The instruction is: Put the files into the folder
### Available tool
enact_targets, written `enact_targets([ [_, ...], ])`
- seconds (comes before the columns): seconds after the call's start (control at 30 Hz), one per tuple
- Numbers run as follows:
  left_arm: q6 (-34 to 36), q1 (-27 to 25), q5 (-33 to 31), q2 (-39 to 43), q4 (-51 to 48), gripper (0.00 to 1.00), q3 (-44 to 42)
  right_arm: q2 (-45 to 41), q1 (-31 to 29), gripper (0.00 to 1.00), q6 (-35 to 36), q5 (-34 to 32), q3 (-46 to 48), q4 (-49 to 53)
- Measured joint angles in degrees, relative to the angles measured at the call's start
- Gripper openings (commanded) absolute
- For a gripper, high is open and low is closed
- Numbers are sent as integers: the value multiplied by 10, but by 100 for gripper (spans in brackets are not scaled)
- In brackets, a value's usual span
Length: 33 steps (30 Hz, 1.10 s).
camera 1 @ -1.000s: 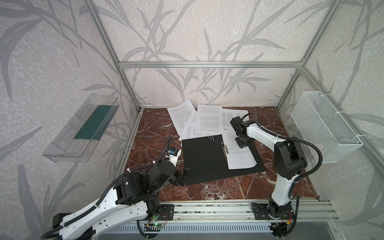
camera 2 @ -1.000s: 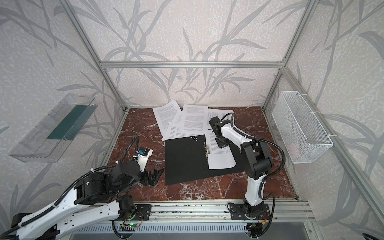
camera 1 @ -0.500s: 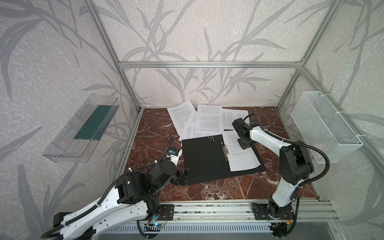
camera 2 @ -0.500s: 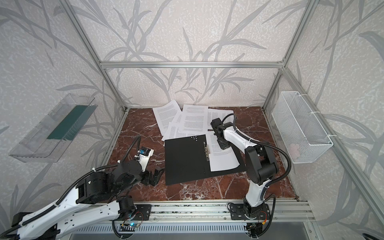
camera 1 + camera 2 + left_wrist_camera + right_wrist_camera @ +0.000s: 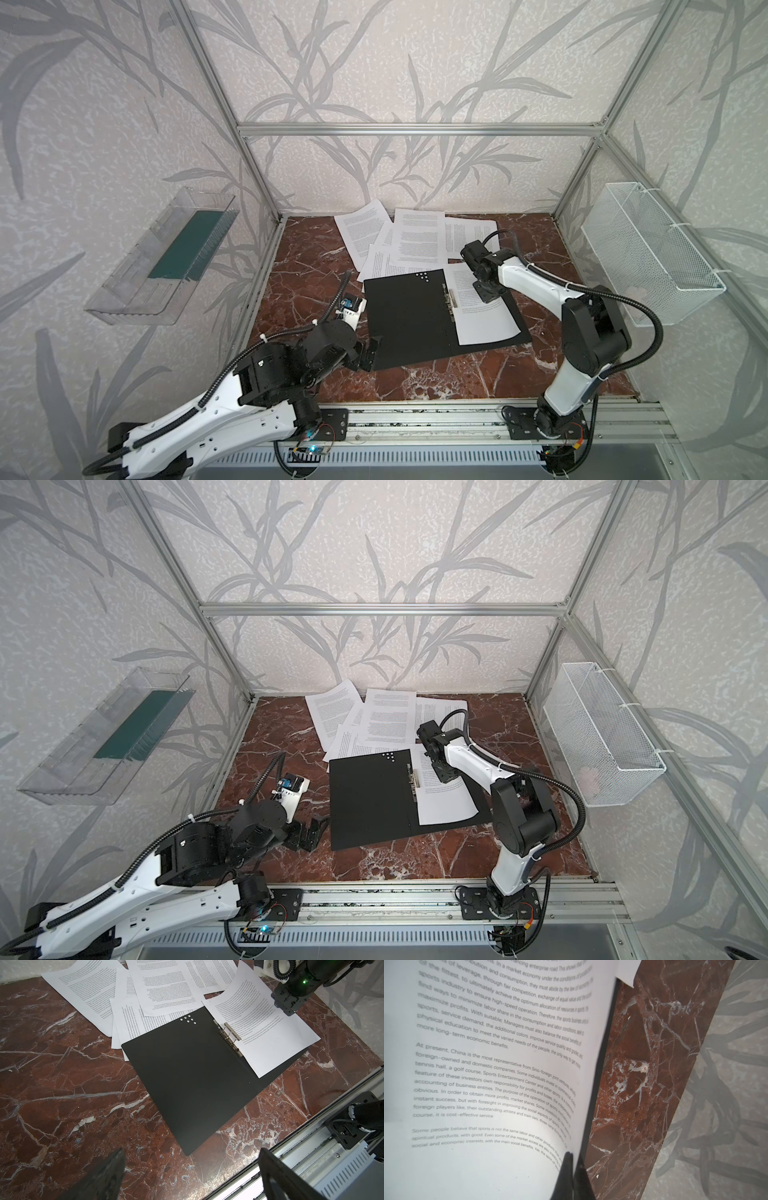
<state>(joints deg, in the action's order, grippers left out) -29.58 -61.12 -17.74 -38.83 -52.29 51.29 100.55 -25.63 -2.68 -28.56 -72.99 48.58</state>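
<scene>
The folder [image 5: 407,316] lies open and black side up on the marble, its metal clip [image 5: 450,296] at the spine. One printed sheet [image 5: 484,320] rests on its right half. My right gripper [image 5: 486,291] is shut on that sheet's edge; in the right wrist view the fingers [image 5: 566,1167] pinch the paper [image 5: 488,1064] over the folder's black edge [image 5: 600,1076]. Several more files [image 5: 415,241] lie fanned out behind the folder. My left gripper [image 5: 372,351] hovers open by the folder's near left corner [image 5: 188,1151], holding nothing.
A clear tray with a green base [image 5: 166,253] hangs on the left wall. A white wire basket [image 5: 648,253] hangs on the right wall. The aluminium rail [image 5: 415,424] with both arm bases runs along the front edge of the marble table [image 5: 311,257].
The right arm's elbow has swung outward to the right, and the gripper has shifted slightly nearer, turning the sheet a little on the folder. The left arm has not moved.
</scene>
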Motion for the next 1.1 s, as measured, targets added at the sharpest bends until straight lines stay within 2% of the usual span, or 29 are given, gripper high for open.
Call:
enact_targets([
  [0.67,0,0,-2,-2,0,99,0,-37,-18,0,9,-3,20,-8],
  [1.1,0,0,-2,-2,0,99,0,-37,-20,0,9,24,39,-22],
])
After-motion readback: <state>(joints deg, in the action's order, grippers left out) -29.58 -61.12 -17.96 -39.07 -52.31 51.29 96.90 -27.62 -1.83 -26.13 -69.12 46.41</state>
